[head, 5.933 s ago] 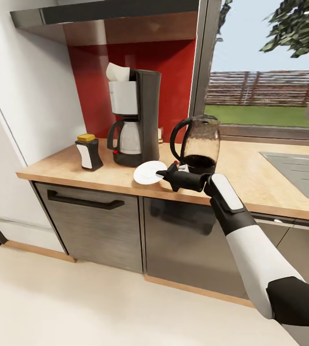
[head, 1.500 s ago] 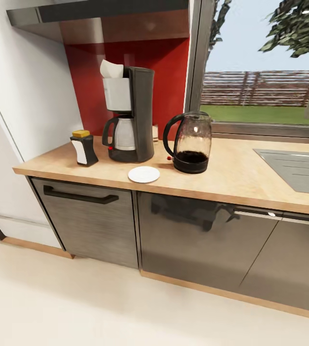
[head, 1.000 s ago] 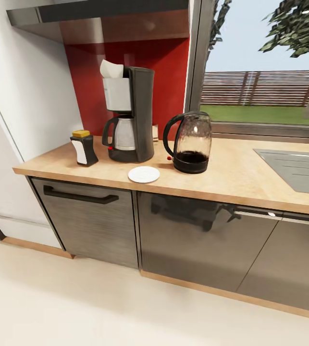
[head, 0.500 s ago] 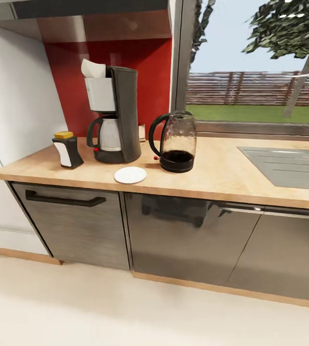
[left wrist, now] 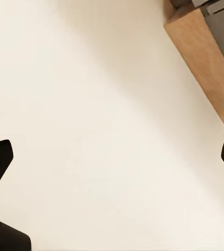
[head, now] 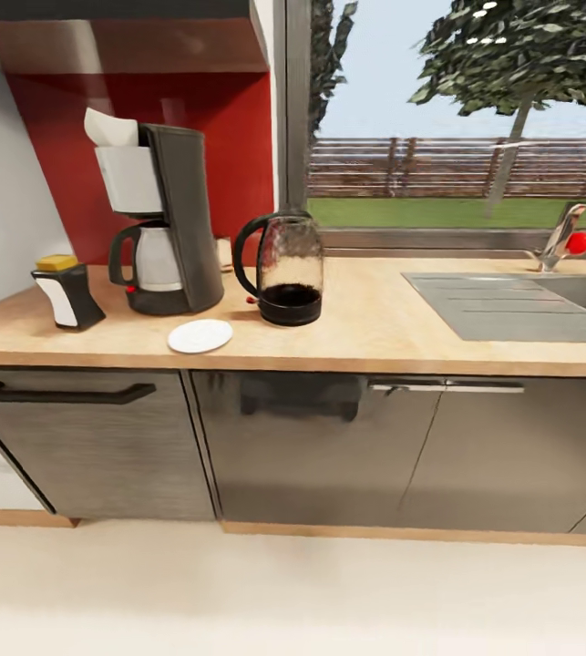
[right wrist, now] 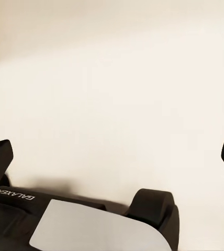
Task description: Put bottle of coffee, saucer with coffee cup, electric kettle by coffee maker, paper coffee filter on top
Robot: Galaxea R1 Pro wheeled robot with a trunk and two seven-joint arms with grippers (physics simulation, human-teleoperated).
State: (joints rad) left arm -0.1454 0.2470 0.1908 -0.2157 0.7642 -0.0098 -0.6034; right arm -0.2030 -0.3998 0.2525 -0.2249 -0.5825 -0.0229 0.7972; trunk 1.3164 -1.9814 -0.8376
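Cream floor (left wrist: 101, 130) below — both pincers (left wrist: 112, 157) (right wrist: 112, 157) spread wide, holding nothing.

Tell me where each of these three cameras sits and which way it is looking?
Head view: on the robot's head, facing the countertop with the coffee maker, electric kettle and saucer.
Left wrist view: by the left gripper, facing the pale floor beside a wooden plinth.
Right wrist view: by the right gripper, facing floor and the robot's base.
Both wrist views share the floor and open black fingertips.
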